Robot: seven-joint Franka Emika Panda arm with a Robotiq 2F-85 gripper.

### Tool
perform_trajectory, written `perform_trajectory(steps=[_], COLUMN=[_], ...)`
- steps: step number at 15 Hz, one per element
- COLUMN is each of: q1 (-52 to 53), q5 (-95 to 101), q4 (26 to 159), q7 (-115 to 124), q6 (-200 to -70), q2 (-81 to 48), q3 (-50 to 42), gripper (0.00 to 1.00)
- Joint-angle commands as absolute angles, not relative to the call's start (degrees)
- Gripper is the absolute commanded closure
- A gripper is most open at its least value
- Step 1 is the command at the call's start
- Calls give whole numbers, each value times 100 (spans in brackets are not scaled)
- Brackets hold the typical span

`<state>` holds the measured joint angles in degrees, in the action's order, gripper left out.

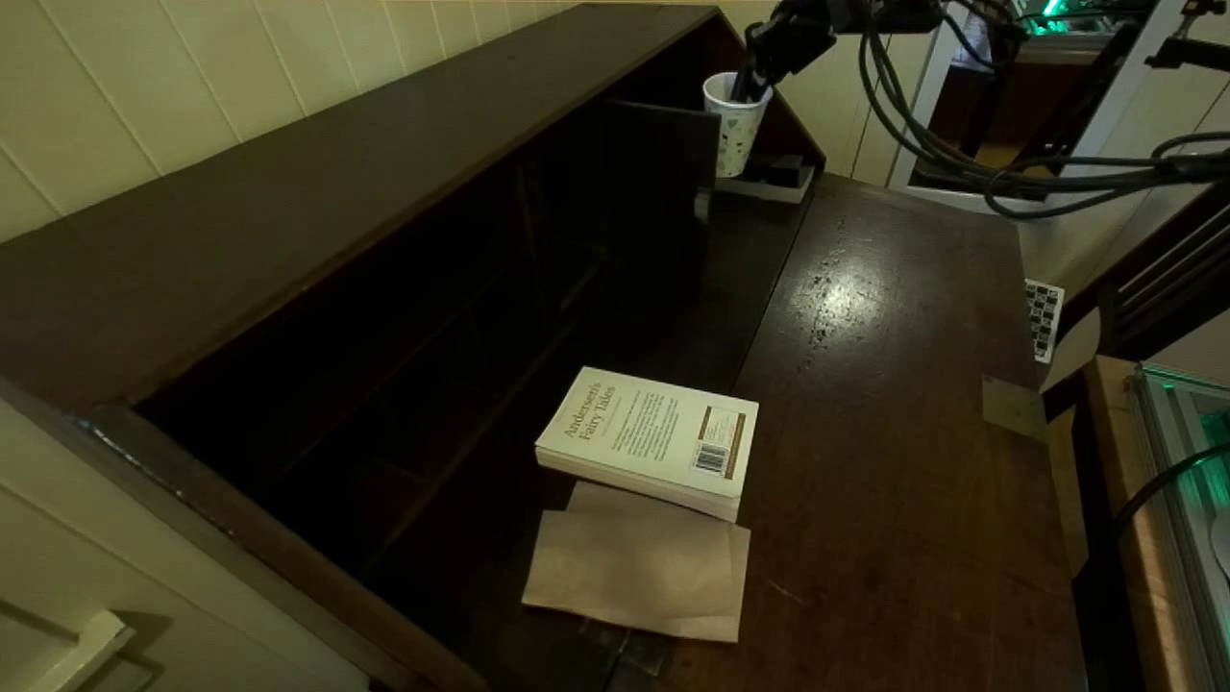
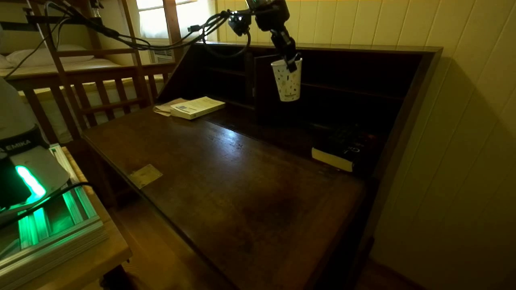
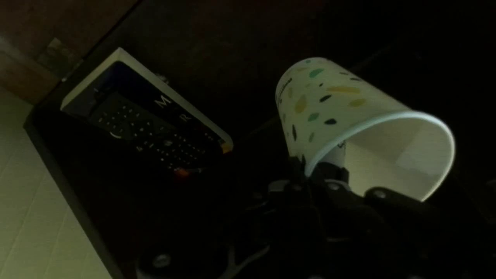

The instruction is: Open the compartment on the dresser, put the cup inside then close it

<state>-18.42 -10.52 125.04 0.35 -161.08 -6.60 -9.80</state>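
Gripper point(image 3: 309, 171) is pinching the cup point(image 3: 337, 99) by its rim, jaws nearly together. The cup is hanging downward from it.

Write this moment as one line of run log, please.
end effector: holding cup aloft by rim; compartment door: open; placement: pending; dark book: lying on dresser
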Motion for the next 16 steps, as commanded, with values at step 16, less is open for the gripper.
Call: perform_trajectory(steps=[16], q1=[-1027], q5=[123], q4=[13146], q7=[79], q6=[-16154], q2=[1410], q3=[-740], gripper=[99])
